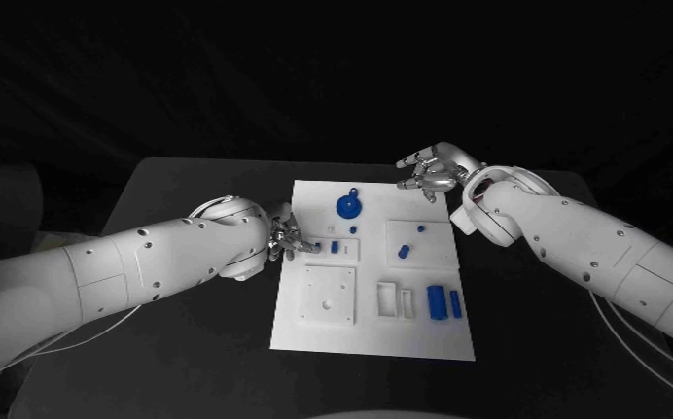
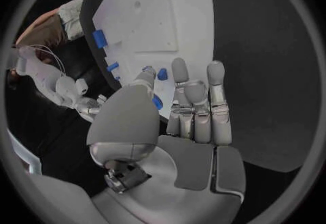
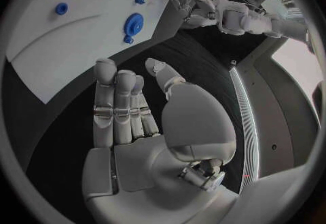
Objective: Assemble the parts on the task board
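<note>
The white task board (image 1: 371, 273) lies in the middle of the black table. A round blue part (image 1: 348, 207) sits near its far edge, also in the right wrist view (image 3: 133, 23). Small blue parts (image 1: 336, 242) (image 1: 404, 251) stand mid-board, and two blue bars (image 1: 444, 302) lie at the near right. My left hand (image 1: 288, 237) hovers at the board's left edge with its fingers closed and empty (image 2: 193, 110); a small blue part (image 2: 162, 74) lies just past its fingertips. My right hand (image 1: 432, 168) is off the board's far right corner, fingers straight and holding nothing (image 3: 129, 104).
Black tabletop (image 1: 196, 195) surrounds the board on all sides. The board has raised white blocks and recesses (image 1: 331, 293) at its near left. Both white forearms reach in over the table's sides.
</note>
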`<action>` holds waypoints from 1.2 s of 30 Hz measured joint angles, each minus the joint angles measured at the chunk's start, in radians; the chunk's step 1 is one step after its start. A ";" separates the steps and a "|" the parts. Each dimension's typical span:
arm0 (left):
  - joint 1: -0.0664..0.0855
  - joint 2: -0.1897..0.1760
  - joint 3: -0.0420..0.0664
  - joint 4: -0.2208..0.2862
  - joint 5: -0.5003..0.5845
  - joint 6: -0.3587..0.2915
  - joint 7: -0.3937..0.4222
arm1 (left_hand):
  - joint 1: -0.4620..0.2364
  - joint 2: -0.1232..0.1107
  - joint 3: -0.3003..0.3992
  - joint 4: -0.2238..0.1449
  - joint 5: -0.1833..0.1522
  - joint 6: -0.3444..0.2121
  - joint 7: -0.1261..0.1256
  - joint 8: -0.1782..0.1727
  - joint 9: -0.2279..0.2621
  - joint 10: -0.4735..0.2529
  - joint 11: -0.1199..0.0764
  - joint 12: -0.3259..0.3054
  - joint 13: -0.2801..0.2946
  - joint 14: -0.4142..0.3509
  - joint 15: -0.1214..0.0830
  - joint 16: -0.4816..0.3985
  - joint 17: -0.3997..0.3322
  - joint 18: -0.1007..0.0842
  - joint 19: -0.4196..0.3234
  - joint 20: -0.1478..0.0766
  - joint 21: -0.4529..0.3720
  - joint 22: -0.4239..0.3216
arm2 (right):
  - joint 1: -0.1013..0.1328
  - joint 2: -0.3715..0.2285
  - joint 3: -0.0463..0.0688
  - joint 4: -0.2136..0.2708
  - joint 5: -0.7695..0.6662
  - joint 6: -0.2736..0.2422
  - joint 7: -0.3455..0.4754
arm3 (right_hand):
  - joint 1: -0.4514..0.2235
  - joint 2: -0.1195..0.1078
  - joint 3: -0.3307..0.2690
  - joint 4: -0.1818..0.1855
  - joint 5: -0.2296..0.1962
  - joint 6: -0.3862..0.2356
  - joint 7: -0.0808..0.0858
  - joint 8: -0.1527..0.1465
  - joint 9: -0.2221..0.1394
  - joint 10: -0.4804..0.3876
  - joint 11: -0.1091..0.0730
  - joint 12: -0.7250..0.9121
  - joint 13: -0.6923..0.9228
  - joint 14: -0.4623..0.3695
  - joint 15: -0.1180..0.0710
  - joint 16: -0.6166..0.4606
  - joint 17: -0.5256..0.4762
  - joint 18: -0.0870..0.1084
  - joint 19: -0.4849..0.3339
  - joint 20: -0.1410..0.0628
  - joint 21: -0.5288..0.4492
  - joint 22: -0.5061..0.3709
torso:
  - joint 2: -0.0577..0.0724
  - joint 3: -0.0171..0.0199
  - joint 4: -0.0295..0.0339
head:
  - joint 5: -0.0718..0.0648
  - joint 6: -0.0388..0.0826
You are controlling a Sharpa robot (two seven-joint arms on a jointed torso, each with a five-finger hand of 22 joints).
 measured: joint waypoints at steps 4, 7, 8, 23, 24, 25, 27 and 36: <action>0.005 -0.032 0.024 0.024 0.014 0.001 0.000 | 0.013 0.016 -0.017 -0.034 -0.040 -0.096 0.035 0.036 -0.218 -0.039 0.019 -0.067 -0.006 -0.049 0.027 0.000 -0.039 0.000 -0.014 0.020 -0.059 0.000 | 0.000 -0.003 0.000 -0.002 0.000 0.000 0.000 | 0.000 0.000 -0.002 0.002 0.000 0.000 0.000 0.000 0.000 0.000 0.000 -0.005 -0.006 0.000 0.000 0.000 0.000 0.000 0.000 0.000 -0.009 0.000 | 0.000 0.0002 0.0004 | -0.001 0.005; 0.019 -0.056 0.037 0.040 0.024 0.001 0.001 | 0.043 0.020 -0.018 -0.045 -0.049 -0.134 0.052 0.063 -0.303 -0.079 0.035 -0.099 -0.022 -0.080 0.043 0.000 -0.057 0.000 -0.022 0.037 -0.095 -0.003 | 0.000 -0.004 0.000 -0.003 0.000 -0.001 0.000 | -0.003 -0.003 -0.003 0.003 0.000 -0.006 0.002 0.000 0.000 0.015 -0.004 -0.049 -0.060 -0.004 -0.004 -0.012 -0.006 0.000 0.000 0.000 -0.035 0.000 | 0.000 0.0007 0.0005 | -0.002 0.006; 0.024 -0.063 0.040 0.045 0.028 0.001 0.002 | 0.051 0.021 -0.017 -0.050 -0.051 -0.136 0.055 0.071 -0.316 -0.091 0.038 -0.110 -0.028 -0.091 0.046 -0.005 -0.062 0.000 -0.027 0.042 -0.104 -0.006 | 0.000 -0.004 0.000 -0.004 0.000 -0.001 0.000 | -0.004 -0.004 -0.003 0.003 0.000 -0.006 0.002 0.000 0.000 0.016 -0.006 -0.060 -0.075 -0.004 -0.004 -0.016 -0.008 0.000 0.000 0.000 -0.041 0.000 | 0.000 0.0007 0.0004 | -0.002 0.006; 0.057 -0.028 0.039 0.043 0.032 -0.171 0.342 | 0.319 0.119 0.148 -0.275 -0.121 0.010 0.073 -0.013 -0.558 -0.214 0.106 -0.384 -0.150 -0.150 0.098 -0.364 -0.292 0.025 -0.122 0.095 -0.256 -0.055 | -0.001 -0.006 0.000 -0.016 0.012 -0.032 0.020 | -0.027 -0.002 0.085 -0.005 -0.024 0.134 -0.004 0.000 0.007 0.139 0.013 -0.566 -0.661 -0.025 0.007 -0.206 -0.125 0.009 0.002 0.005 -0.287 -0.113 | 0.001 0.0006 -0.0022 | -0.002 0.014; 0.056 -0.020 0.037 0.035 0.022 -0.184 0.369 | 0.318 0.119 0.148 -0.275 -0.131 0.010 0.073 -0.022 -0.565 -0.214 0.106 -0.385 -0.150 -0.134 0.097 -0.362 -0.290 0.030 -0.108 0.095 -0.254 -0.054 | -0.001 -0.006 0.000 -0.017 0.015 -0.036 0.023 | -0.030 0.001 0.087 -0.007 -0.027 0.141 -0.004 0.000 0.007 0.144 0.015 -0.603 -0.699 -0.027 0.009 -0.208 -0.132 0.008 0.000 0.007 -0.292 -0.120 | 0.001 0.0006 -0.0027 | -0.002 0.014; 0.055 -0.011 0.035 0.025 0.009 -0.196 0.393 | 0.316 0.117 0.148 -0.275 -0.136 0.010 0.073 -0.027 -0.571 -0.214 0.107 -0.385 -0.151 -0.120 0.096 -0.355 -0.288 0.040 -0.095 0.094 -0.250 -0.053 | -0.001 -0.005 0.000 -0.018 0.017 -0.040 0.027 | -0.032 -0.001 0.097 -0.009 -0.030 0.145 -0.004 0.000 0.007 0.164 0.024 -0.659 -0.765 -0.030 0.012 -0.214 -0.143 0.008 0.000 0.015 -0.299 -0.133 | 0.001 0.0007 -0.0028 | -0.002 0.014; 0.052 0.009 0.028 0.000 -0.026 -0.221 0.443 | 0.310 0.110 0.148 -0.275 -0.140 0.019 0.071 -0.032 -0.586 -0.228 0.108 -0.385 -0.151 -0.094 0.093 -0.341 -0.280 0.040 -0.068 0.092 -0.247 -0.051 | -0.001 -0.004 0.000 -0.019 0.023 -0.049 0.035 | -0.041 -0.001 0.110 -0.012 -0.035 0.158 -0.003 0.000 0.007 0.195 0.030 -0.746 -0.867 -0.034 0.016 -0.223 -0.165 0.016 0.002 0.020 -0.303 -0.158 | 0.002 0.0007 -0.0034 | -0.002 0.014; 0.043 0.090 -0.003 -0.084 -0.200 -0.260 0.554 | 0.277 0.085 0.180 -0.276 -0.140 0.023 0.068 -0.032 -0.641 -0.258 0.110 -0.385 -0.151 -0.018 0.084 -0.216 -0.214 0.056 0.016 0.084 -0.200 -0.001 | -0.001 0.003 0.000 -0.019 0.048 -0.081 0.066 | -0.041 -0.001 0.126 -0.012 -0.039 0.165 -0.003 0.000 0.007 0.189 0.047 -0.791 -0.891 -0.029 0.027 -0.289 -0.235 0.026 -0.006 0.027 -0.303 -0.263 | 0.004 0.0010 -0.0045 | -0.006 0.013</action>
